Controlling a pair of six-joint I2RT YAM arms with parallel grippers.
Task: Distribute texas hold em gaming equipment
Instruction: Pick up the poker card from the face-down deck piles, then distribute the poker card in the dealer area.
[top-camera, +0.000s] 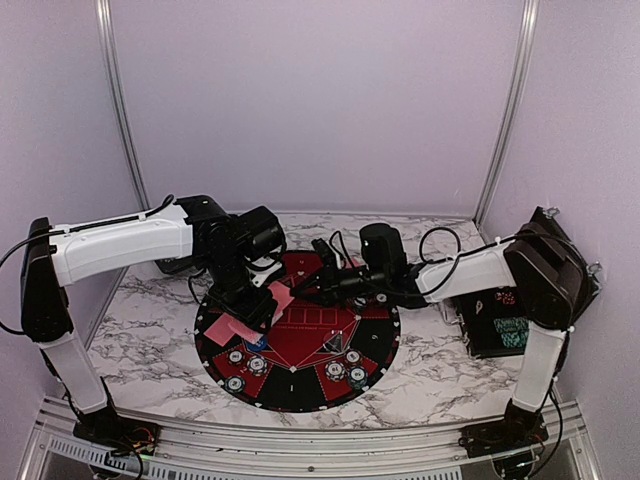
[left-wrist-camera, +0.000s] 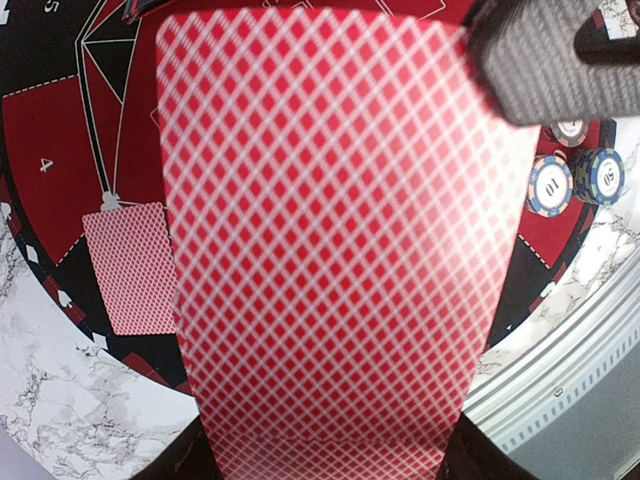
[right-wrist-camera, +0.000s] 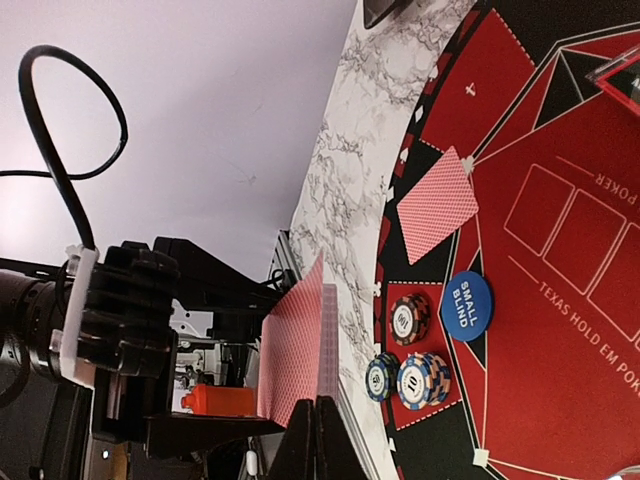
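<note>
Marbled tabletop (top-camera: 150, 335) was seen under a round black-and-red mat (top-camera: 296, 390), above whose left part a deck of red-backed cards (left-wrist-camera: 340, 250) was clamped in the left fingers (right-wrist-camera: 210, 433). The right fingers (right-wrist-camera: 318, 442) were pressed shut at the deck's corner; whether a card was pinched could not be told. A single card (right-wrist-camera: 437, 205), a blue marker (right-wrist-camera: 467, 305) and striped chips (right-wrist-camera: 410, 318) were laid on the mat by its left rim.
</note>
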